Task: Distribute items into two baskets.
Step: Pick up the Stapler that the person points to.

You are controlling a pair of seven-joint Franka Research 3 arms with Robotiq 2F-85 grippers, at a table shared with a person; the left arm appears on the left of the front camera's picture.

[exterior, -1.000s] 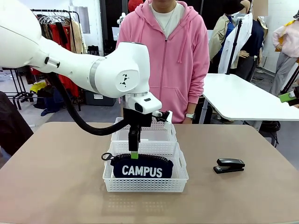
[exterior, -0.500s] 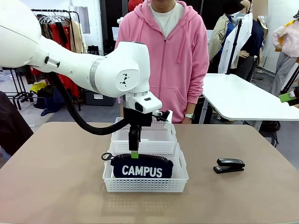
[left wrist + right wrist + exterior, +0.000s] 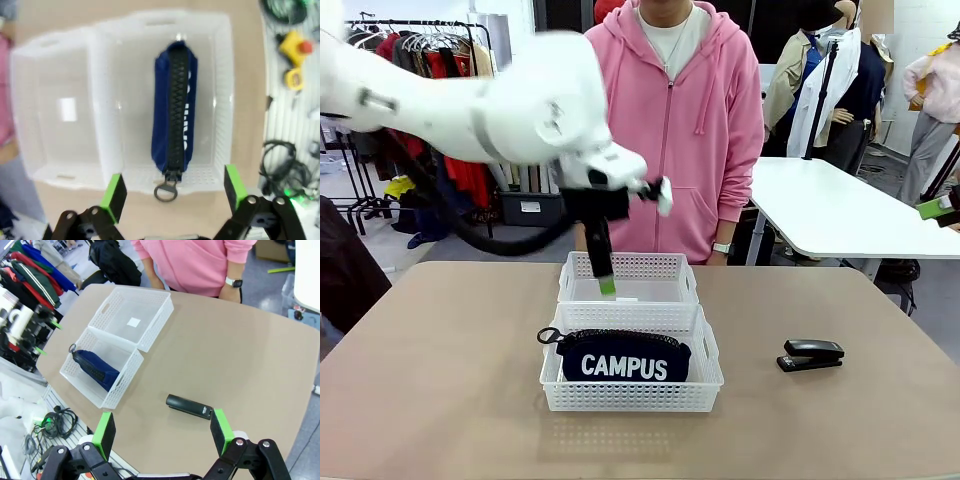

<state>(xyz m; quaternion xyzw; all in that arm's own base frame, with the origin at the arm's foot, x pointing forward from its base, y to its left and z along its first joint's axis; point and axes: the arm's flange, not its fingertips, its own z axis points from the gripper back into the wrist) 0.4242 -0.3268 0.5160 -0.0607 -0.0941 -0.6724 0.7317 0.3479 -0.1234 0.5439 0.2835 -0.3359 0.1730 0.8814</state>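
L arm comes in from my left, smeared in front cam. L gripper [image 3: 174, 192]: fingers spread wide, nothing between the pads, clear of everything. From the front I see it edge-on, tips pointing down, hanging above the baskets and lined up over the smaller basket [image 3: 630, 265].

Below those tips and a bit nearer me is the larger basket [image 3: 630, 398]. The two sit long side to long side, touching. The navy CAMPUS pouch [image 3: 625, 357] is inside the larger one, standing on its long edge w/ zip uppermost and lettering facing me. On L wrist cam the pouch lies straight ahead of the fingers, in line w/ the gap between them. Its zip pull ring [image 3: 165, 192] is at the end nearest the pads, hanging over the basket's end wall. Smaller basket is off to one side of the pouch in that view; I see a small white patch on its clear bottom, can't tell what it is.

Person in a pink hoodie [image 3: 680, 120] stands beyond the L gripper at the far edge of the table [image 3: 440, 380].

Well off to the R of the L gripper, the black stapler [image 3: 811, 354] lies flat on the bare tabletop, outside both baskets.

R gripper [image 3: 162, 430]: fingers spread wide too, holding nothing, up high over the table. On R wrist cam the stapler is ahead of the fingers, well below them. Both baskets are farther ahead, off toward the other pad's side.
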